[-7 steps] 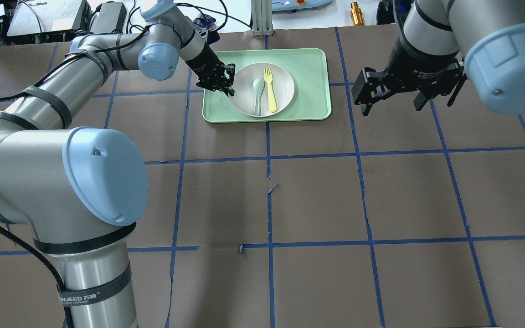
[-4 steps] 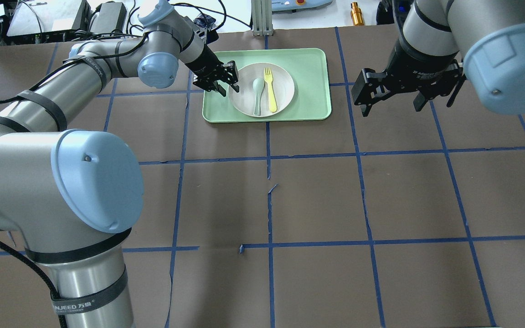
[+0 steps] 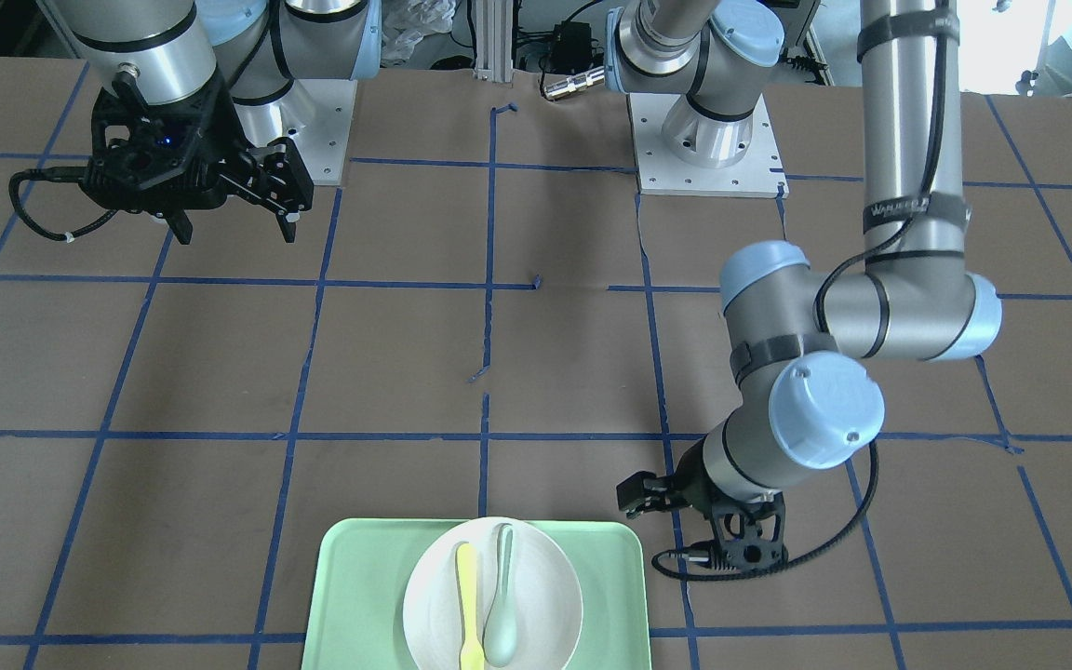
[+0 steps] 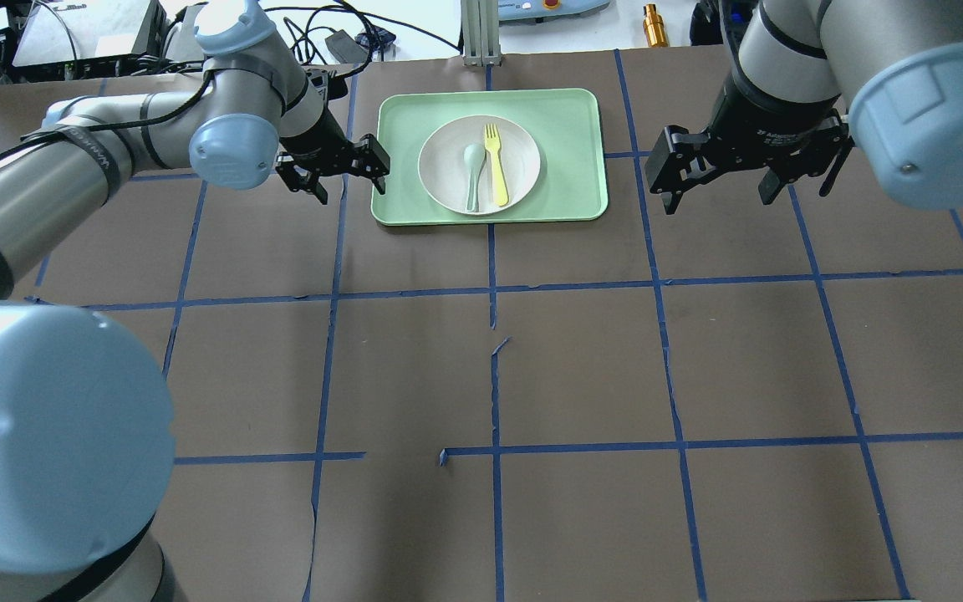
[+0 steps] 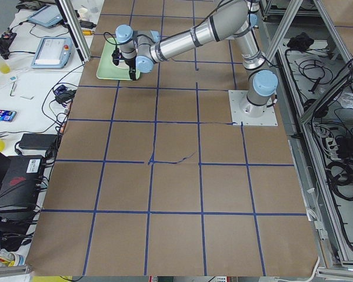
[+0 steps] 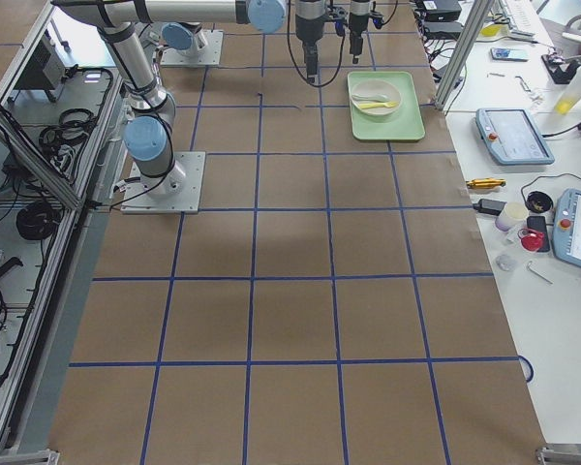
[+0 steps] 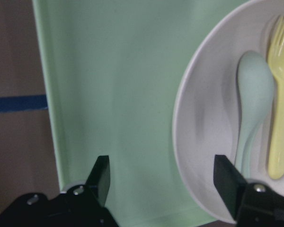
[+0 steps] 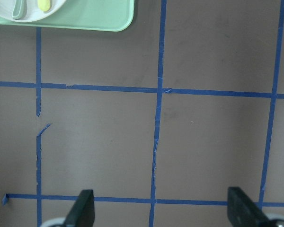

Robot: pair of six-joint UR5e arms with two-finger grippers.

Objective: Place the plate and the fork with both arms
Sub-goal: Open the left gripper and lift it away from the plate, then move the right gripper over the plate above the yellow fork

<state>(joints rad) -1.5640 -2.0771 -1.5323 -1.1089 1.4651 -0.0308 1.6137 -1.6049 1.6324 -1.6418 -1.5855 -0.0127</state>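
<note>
The off-white plate (image 4: 448,180) lies on the mint-green tray (image 4: 569,125) at the table's far middle. The yellow fork (image 4: 496,163) and a pale grey-green spoon (image 4: 473,171) lie side by side in the plate. My left gripper (image 4: 352,186) is open and empty, just off the tray's left edge, apart from the plate. In the left wrist view its fingers (image 7: 102,179) frame the tray (image 7: 109,94) and the plate's rim (image 7: 199,118). My right gripper (image 4: 717,196) is open and empty, raised above the table to the right of the tray.
The brown table cover (image 4: 582,359) carries a grid of blue tape lines. Cables, a tablet and small tools lie beyond the table's far edge (image 6: 508,136). The arm bases (image 3: 708,140) stand at the robot's side.
My left gripper has drawn back leftward from the plate's left rim to beyond the tray's edge, and has opened. The plate, fork and right arm have not moved.
</note>
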